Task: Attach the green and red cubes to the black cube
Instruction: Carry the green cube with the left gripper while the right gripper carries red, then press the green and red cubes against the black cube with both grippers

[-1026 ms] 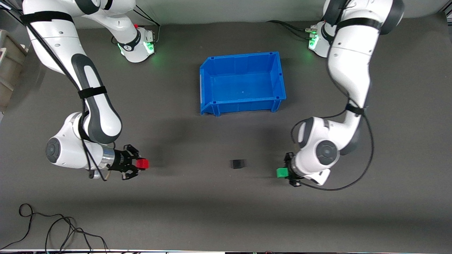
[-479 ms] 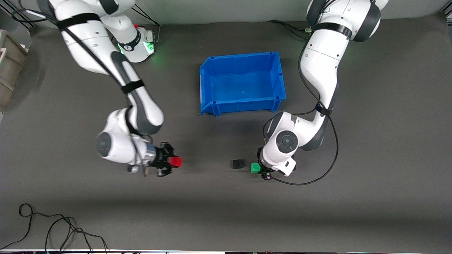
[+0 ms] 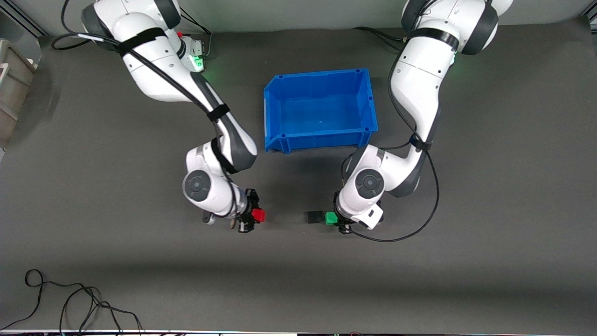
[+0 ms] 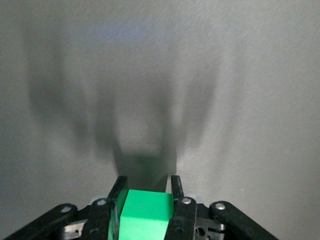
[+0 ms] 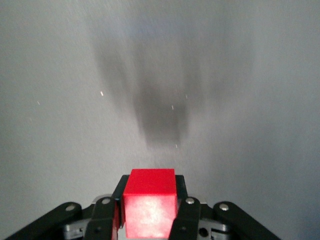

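Progress: both coloured cubes are picked up; neither join looks confirmed yet.

Right gripper (image 3: 254, 216), toward the right arm's end of the surface (image 3: 489, 261): jaws closed on the red cube (image 3: 259, 215). In the right wrist view the same cube (image 5: 149, 206) sits squarely between the two fingers, its front face clear of them. It is well apart from the black cube (image 3: 314, 217), with bare surface between. It hangs clear above the surface.

Black cube: resting on the surface, nearer to the front camera than the blue bin (image 3: 275, 109), which is empty. Small, matte, plain, same size as the other two.

Left gripper (image 3: 336, 219), at the black cube's side toward the left arm's end: jaws closed on the green cube (image 3: 330, 218), seen likewise in the left wrist view (image 4: 145, 215). The green cube sits just beside the black one, touching or nearly so; actual contact cannot be settled from above.

Judgement: green attachment about done or in its final approach; red attachment is what is left, needing travel across the gap to the black cube's free side.

All three cubes look clean-edged, with plain matte faces.
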